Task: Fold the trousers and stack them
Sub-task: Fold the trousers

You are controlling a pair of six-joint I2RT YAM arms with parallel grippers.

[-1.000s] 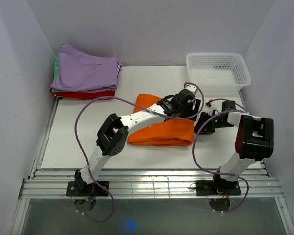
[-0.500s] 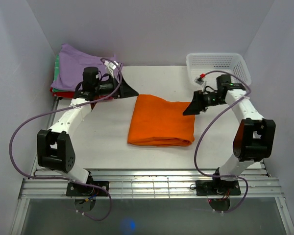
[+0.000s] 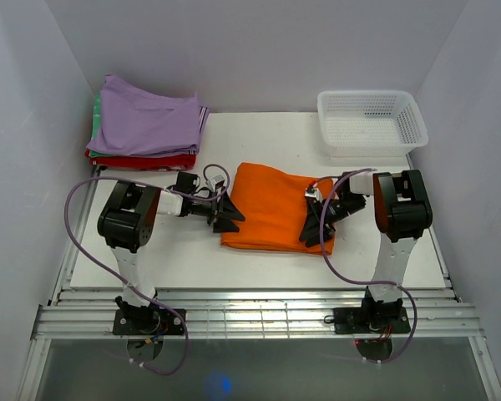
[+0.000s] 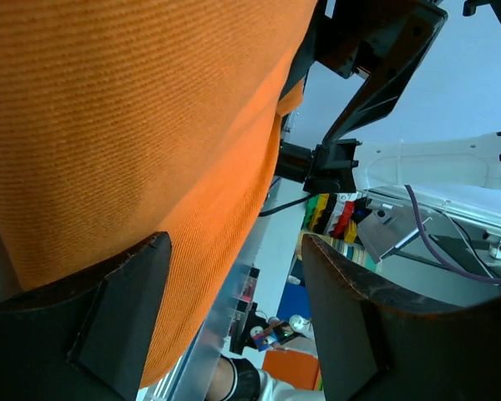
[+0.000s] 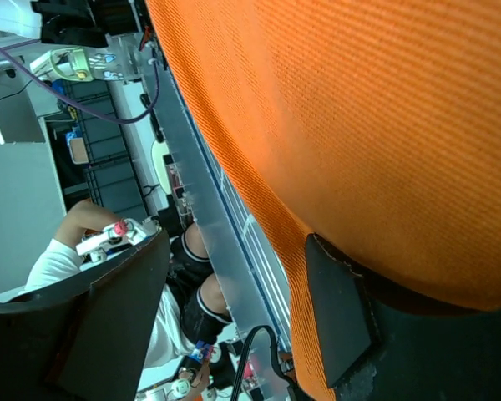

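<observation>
The orange trousers (image 3: 271,205) lie folded into a rough square in the middle of the white table (image 3: 150,251). My left gripper (image 3: 228,215) is low on the table at the fold's left edge, jaws open. In the left wrist view the cloth (image 4: 134,125) fills the upper left and runs down between my open left gripper (image 4: 234,326). My right gripper (image 3: 311,227) is low at the fold's front right edge, also open. In the right wrist view the cloth (image 5: 384,109) lies against one finger (image 5: 342,309) of the open gripper (image 5: 234,309).
A stack of folded garments stands at the back left, lilac (image 3: 146,121) on top, red (image 3: 142,159) and green (image 3: 96,109) beneath. A white mesh basket (image 3: 371,121) stands at the back right. Grey walls close in on both sides.
Earlier both arms were near the back corners. Now both have come forward to the left and right edges of the folded trousers.
</observation>
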